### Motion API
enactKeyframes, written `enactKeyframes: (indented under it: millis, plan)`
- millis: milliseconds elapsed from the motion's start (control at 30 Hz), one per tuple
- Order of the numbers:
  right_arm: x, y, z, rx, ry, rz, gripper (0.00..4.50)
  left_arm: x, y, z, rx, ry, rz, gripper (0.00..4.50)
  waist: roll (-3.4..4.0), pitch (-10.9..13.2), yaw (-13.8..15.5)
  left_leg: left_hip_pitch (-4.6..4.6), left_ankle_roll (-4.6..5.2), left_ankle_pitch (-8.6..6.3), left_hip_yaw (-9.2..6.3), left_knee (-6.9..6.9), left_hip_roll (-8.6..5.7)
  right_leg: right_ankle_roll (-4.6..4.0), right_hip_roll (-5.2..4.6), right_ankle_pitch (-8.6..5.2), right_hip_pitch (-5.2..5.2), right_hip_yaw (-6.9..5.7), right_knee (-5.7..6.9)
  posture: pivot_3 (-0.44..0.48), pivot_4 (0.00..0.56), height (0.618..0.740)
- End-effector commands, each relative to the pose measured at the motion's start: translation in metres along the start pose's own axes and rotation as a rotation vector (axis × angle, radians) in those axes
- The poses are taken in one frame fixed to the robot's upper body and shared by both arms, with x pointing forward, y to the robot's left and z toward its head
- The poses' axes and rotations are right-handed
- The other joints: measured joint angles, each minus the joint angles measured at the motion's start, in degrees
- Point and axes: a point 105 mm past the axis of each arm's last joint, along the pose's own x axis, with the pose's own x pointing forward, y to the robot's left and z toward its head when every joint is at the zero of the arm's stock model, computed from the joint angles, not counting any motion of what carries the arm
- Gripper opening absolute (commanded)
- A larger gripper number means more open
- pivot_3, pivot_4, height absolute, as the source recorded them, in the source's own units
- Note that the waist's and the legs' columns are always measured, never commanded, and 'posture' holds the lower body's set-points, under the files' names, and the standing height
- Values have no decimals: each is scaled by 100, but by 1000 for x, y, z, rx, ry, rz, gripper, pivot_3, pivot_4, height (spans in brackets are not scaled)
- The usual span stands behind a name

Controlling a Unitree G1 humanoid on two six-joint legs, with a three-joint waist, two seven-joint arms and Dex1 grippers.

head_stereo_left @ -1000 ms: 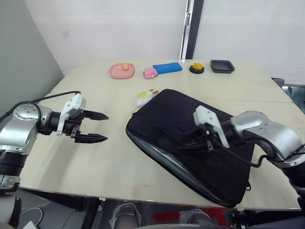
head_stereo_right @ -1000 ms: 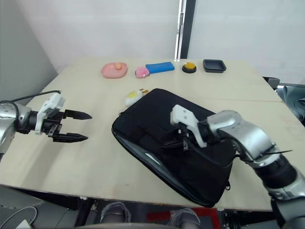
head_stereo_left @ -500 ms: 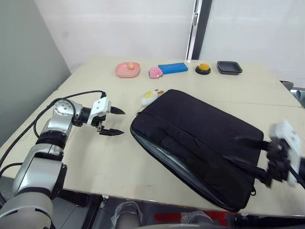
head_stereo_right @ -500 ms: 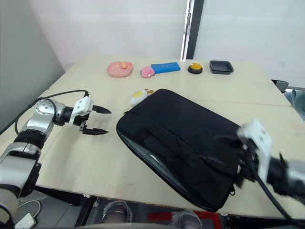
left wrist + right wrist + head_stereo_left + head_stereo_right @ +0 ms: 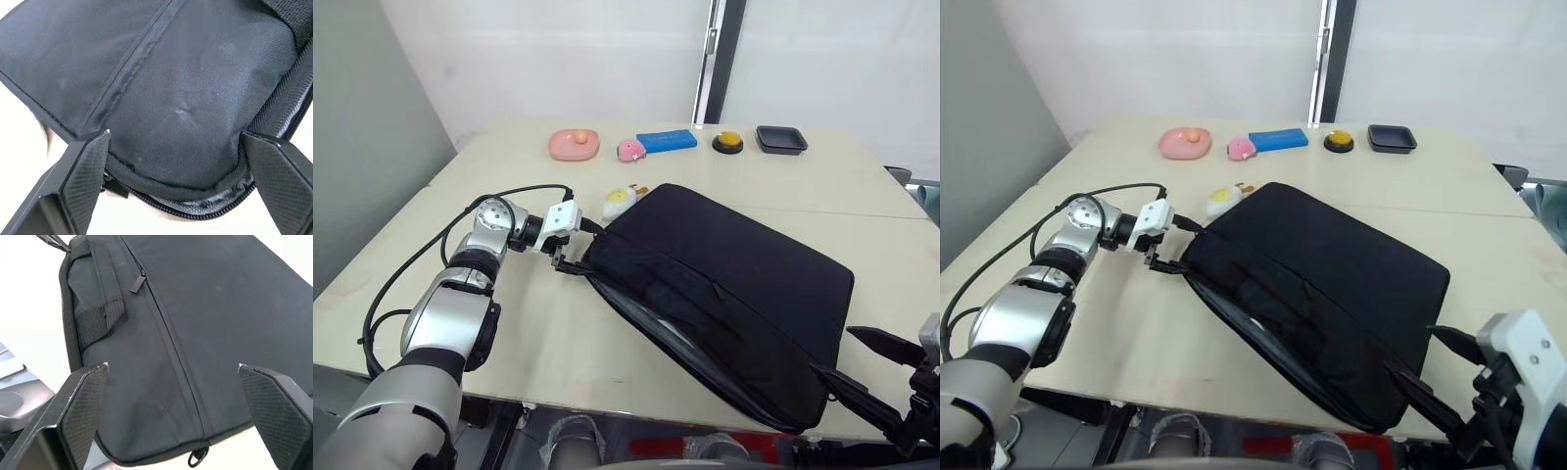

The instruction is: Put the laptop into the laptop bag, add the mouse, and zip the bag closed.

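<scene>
A pale table [image 5: 509, 323] by a white wall carries the laptop bag [image 5: 744, 284], lying flat and slantwise, its near zipper edge gaping. The left gripper [image 5: 574, 247], fingers apart, straddles the bag's far-left corner. The right gripper [image 5: 862, 372] hangs spread just off the bag's near-right corner. Best to pin that left corner firmly — then draw the zipper along steadily.
</scene>
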Motion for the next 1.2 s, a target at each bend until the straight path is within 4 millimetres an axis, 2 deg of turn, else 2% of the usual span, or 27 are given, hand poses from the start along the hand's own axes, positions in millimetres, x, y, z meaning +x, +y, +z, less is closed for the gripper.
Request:
enactKeyframes:
  millis: [33, 333, 500, 600, 800, 900, 1067, 1100, 1200]
  plan:
    - [-1, 2, 8, -37, -15, -3, 4436, -5, 2, 10, 33, -17, -28, 4500, 0, 0, 4, -1, 0, 0, 0, -2, 0, 0, 0, 0, 0, -1, -3, 0, 150, 740]
    - [2, 0, 6, -26, 2, 16, 4436, -1, -10, -1, 32, 21, -81, 4500, -1, 0, 8, 3, -1, 0, -2, -2, 0, 3, 0, 0, 4, -2, -3, 0, 150, 740]
    - [1, 1, 6, -21, 9, 17, 4436, -10, -7, 4, 16, 21, -79, 4500, -1, 1, 6, -4, -1, -1, -5, -3, -1, 3, -1, 0, 0, -5, -5, 0, 150, 740]
    - [3, 2, 5, -16, 11, 23, 4436, -12, -8, 1, 34, 53, -93, 4500, -1, 1, 2, -3, -2, -1, -4, -4, -1, 3, 0, -1, 1, -5, -5, 0, 150, 740]
    - [1, 3, 6, -18, 12, 23, 4436, -1, -16, -5, 28, 46, -123, 4500, -1, 1, 11, -2, -2, -1, -4, -3, -1, 4, -2, -1, 2, -5, -5, 0, 150, 740]
    - [-2, 4, 7, -18, 14, 16, 4436, 5, -14, -2, 22, 9, -109, 4500, -2, 1, 22, -5, -2, -1, -4, -3, -3, 4, -3, -1, 2, -5, -7, 0, 150, 740]
    - [-6, 5, 5, -10, 28, 1, 4500, 7, -9, 4, 11, -26, -87, 3182, -3, 2, 29, -9, -1, -1, -7, -3, -4, 5, -5, -2, 1, -8, -10, 0, 150, 740]
    - [-7, 5, 4, -7, 30, -1, 4500, 7, -9, 3, 12, -26, -87, 2646, -3, 2, 29, -10, -1, -1, -6, -3, -5, 7, -6, -2, 1, -8, -10, 0, 150, 740]
    - [-9, 6, 3, -1, 43, 0, 4500, 5, -9, 2, -28, -23, -87, 1653, -2, 1, 28, -10, -1, -1, -7, -4, -6, 8, -7, -2, 1, -9, -10, 0, 150, 740]
